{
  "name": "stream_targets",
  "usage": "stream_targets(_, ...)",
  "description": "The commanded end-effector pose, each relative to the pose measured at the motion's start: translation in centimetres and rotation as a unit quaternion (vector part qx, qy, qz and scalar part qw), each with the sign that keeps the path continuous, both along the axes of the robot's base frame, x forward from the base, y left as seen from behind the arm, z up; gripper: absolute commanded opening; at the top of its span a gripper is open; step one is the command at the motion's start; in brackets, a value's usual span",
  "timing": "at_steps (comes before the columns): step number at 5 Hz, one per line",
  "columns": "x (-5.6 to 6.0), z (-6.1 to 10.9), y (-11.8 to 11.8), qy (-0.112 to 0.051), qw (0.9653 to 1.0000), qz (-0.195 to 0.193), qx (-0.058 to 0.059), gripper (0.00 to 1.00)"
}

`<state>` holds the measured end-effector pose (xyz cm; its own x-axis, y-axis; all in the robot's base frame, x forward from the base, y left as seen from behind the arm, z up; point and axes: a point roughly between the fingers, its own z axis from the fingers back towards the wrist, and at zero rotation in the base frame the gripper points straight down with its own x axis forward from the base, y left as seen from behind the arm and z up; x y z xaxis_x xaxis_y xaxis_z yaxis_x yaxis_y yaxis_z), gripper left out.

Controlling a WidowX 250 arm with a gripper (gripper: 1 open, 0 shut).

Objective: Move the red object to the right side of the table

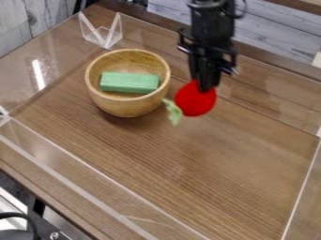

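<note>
The red object (194, 99) is a strawberry-shaped toy with a green leafy cap pointing left and down. It hangs just above the table (189, 178), right of the wooden bowl. My gripper (202, 82) comes down from above and is shut on the red object's top. The dark arm covers part of the toy's upper edge.
A wooden bowl (127, 100) holding a green rectangular block (130, 82) stands left of centre. Low clear acrylic walls (98, 31) border the tabletop. Open wood surface stretches to the right and toward the front.
</note>
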<state>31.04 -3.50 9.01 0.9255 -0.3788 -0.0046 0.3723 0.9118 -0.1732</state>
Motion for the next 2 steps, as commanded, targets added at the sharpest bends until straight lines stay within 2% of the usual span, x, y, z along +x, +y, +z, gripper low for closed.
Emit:
stream_targets(1, -0.3, 1.2, -2.5, -0.027, 0.9996, -0.001, -0.011, 0.0)
stream_targets(2, -0.9, -0.1, -3.8, -0.012, 0.9997, 0.006, -0.021, 0.0)
